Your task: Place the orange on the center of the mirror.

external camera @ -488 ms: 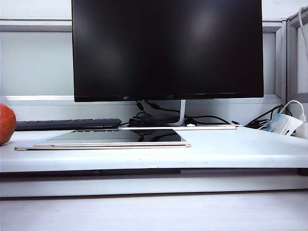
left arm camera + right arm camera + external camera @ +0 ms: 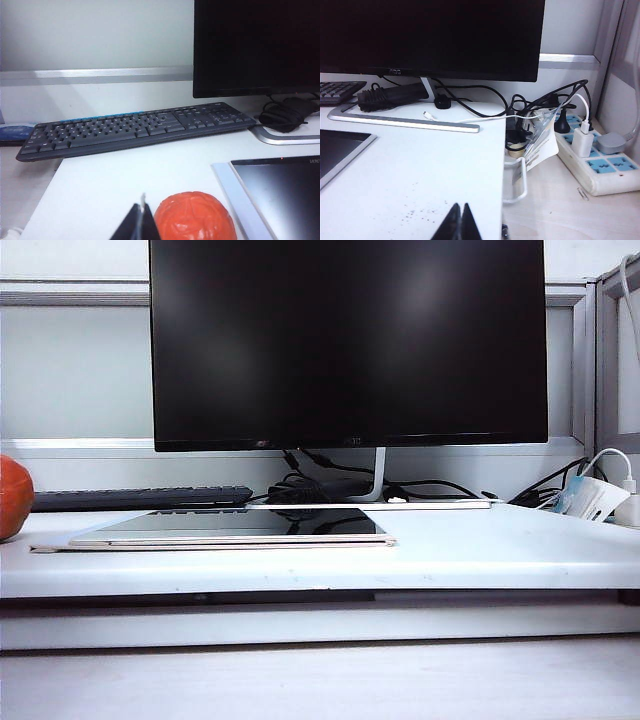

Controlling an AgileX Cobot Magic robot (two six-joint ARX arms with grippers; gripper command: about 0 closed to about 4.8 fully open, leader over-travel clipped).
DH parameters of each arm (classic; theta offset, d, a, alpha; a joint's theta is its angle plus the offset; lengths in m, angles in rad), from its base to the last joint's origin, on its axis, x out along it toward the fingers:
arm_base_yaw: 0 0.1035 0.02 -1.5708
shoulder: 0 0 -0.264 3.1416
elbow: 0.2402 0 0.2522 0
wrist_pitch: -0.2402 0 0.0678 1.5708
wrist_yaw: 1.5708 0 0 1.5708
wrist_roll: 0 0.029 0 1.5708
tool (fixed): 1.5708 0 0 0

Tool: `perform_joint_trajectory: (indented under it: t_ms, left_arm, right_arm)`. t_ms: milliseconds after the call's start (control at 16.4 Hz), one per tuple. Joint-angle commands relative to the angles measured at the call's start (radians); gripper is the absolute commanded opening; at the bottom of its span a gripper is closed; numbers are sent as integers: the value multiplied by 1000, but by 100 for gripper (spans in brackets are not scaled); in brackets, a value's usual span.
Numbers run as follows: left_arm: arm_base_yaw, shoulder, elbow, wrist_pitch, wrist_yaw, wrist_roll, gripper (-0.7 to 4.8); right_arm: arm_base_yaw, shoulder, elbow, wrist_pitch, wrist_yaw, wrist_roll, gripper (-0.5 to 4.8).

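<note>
Nothing has shifted on the desk since half a second earlier: every object sits where it did. Dominating the white table [image 2: 480, 550] is a large black monitor [image 2: 348, 340], its screen dark, on a silver stand with a bundle of black cables [image 2: 395, 93] coiled at its foot. Left of the stand, a black keyboard [image 2: 135, 127] lies along the back of the table. In front of the monitor the mirror [image 2: 240, 525] lies flat, a thin dark panel with a pale edge, nothing resting on it. At the right, off the table's edge, a white power strip [image 2: 600, 162] with blue sockets carries a white charger. The orange [image 2: 195, 217] sits on the table near the left end, just beside the mirror's left edge and apart from it. The left gripper [image 2: 142, 222] hovers well above the height of the orange, fingers pressed together and holding nothing. The right gripper [image 2: 460, 222] hangs over the table's right part, its fingers likewise together and empty.
</note>
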Motion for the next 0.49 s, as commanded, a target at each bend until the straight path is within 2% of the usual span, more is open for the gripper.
perform_joint_trajectory:
  t_ms: [61, 122, 244, 366, 488]
  left_arm:
    - [0, 0, 2, 23, 53, -50, -5]
    - [0, 0, 2, 36, 80, -80, -5]
    - [0, 0, 2, 70, 124, -142, -5]
    - [0, 0, 2, 99, 143, -258, -5]
    - [0, 0, 2, 121, 143, -352, -5]
  right_arm:
    - [2, 0, -7, 16, -119, 167, -1]
    - [2, 0, -7, 15, -216, 222, -1]
    - [2, 0, -7, 10, -429, 241, -1]
    - [2, 0, -7, -15, -607, 241, -1]
    - [2, 0, -7, -46, -654, 241, -1]
